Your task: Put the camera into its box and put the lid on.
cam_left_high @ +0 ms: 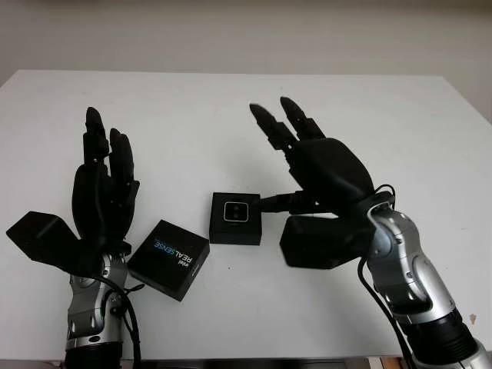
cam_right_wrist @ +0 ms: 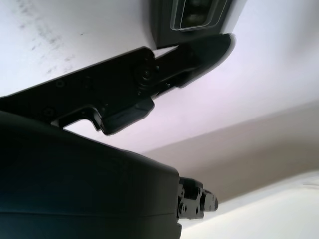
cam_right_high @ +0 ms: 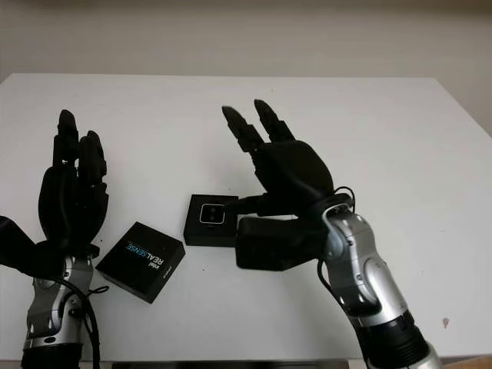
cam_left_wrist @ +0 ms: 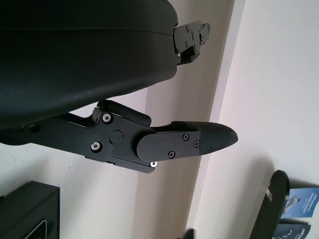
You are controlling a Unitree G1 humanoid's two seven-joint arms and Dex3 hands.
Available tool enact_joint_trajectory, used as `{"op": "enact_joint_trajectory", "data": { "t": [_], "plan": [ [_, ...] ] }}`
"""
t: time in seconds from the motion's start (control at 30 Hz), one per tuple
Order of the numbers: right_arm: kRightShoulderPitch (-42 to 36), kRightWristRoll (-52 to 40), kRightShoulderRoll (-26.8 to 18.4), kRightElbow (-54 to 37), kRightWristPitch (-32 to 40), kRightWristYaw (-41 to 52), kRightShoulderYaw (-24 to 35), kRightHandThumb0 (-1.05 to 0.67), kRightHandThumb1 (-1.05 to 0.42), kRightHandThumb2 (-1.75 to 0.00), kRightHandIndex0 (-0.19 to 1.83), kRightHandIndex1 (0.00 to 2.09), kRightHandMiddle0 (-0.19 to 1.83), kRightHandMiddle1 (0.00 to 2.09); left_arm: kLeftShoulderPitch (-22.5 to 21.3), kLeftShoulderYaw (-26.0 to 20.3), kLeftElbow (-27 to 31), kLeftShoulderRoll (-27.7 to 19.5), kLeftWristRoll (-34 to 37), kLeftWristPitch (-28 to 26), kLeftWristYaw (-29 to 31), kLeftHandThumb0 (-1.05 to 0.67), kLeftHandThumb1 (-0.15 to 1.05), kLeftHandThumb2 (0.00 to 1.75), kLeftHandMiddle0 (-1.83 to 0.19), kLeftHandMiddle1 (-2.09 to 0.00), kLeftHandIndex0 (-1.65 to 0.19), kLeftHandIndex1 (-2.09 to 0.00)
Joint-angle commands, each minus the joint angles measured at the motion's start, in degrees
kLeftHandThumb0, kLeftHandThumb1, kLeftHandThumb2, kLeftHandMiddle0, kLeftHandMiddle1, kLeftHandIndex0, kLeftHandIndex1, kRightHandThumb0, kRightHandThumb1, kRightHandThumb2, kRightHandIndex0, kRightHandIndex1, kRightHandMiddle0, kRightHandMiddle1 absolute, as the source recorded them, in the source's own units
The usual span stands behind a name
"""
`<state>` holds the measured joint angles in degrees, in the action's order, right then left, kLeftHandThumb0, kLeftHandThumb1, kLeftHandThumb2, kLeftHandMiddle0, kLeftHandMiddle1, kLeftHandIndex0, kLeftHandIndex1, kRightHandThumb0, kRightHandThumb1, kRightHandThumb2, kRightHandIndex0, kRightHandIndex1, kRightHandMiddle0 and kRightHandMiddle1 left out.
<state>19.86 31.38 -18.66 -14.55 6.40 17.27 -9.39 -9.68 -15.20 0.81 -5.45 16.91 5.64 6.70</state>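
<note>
Left eye view has my two arms rising from the bottom edge, and nearest me on the white tabletop lies the flat square black lid, turned cornerwise, printed with "intel REALSENSE" in white and blue, the words running diagonally from its near right toward its far left. Just beside it on the left stands my left hand, open, holding nothing, fingers pointing up and away from me. A little farther on, near the table's middle, sits the small black square box with the compact silver-rimmed camera already lying in it, face up; box and camera look roughly square, so I cannot pick out a long axis. My right hand is open just right of the box, thumb reaching toward the box's right side, the other fingertips raised toward the far edge. My right wrist view adds what the head views cannot: the thumb tip lies right against the box wall, though I cannot tell whether it presses. My left wrist view catches one corner of the box.
</note>
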Motion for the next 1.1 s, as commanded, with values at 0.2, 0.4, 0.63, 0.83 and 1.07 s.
{"op": "enact_joint_trajectory", "data": {
  "t": [0.2, 0.4, 0.63, 0.83, 1.07],
  "plan": [
    [3.5, -15.8, 4.3, 7.3, 2.6, -1.4, 8.0, -0.77, -1.05, -0.34, -0.08, 0.08, -0.07, 0.08, 2.0, -1.5, 5.4, -3.9, -0.1, 0.5, 1.5, -0.6, 1.05, 0.31, 0.15, -0.03, 0.14, -0.03],
    [6.6, -28.6, 6.5, 17.2, 3.0, 0.4, 12.2, -0.72, -1.05, -0.56, -0.09, 0.06, -0.09, 0.05, 3.1, -1.6, 9.0, -14.0, -9.9, -0.2, 3.3, -0.55, 1.05, 0.17, -0.38, -0.15, -0.26, -0.21],
    [7.9, -37.5, 7.4, 21.4, 6.3, 0.8, 15.1, -0.69, -1.05, -0.65, -0.17, 0.02, -0.19, 0.01, 3.0, 0.8, 9.7, -35.8, -16.1, -1.8, 23.5, -0.75, 0.96, 0.05, -0.15, -0.02, -0.13, -0.08],
    [7.8, -37.2, 6.8, 22.6, 5.6, -0.2, 14.9, -0.68, -1.05, -0.66, -0.19, 0.03, -0.19, 0.01, -0.3, 5.1, 9.8, -44.8, -18.1, -0.3, 34.5, -0.7, 0.87, 0.04, 0.0, -0.02, -0.03, -0.03],
    [7.9, -38.1, 7.5, 22.3, 7.2, -3.0, 15.7, -0.69, -1.05, -0.69, -0.17, 0.04, -0.17, 0.04, -4.5, 11.9, 8.7, -48.9, -23.1, 4.3, 41.1, -0.65, 0.82, 0.04, 0.05, -0.04, 0.03, -0.03]
  ]
}}
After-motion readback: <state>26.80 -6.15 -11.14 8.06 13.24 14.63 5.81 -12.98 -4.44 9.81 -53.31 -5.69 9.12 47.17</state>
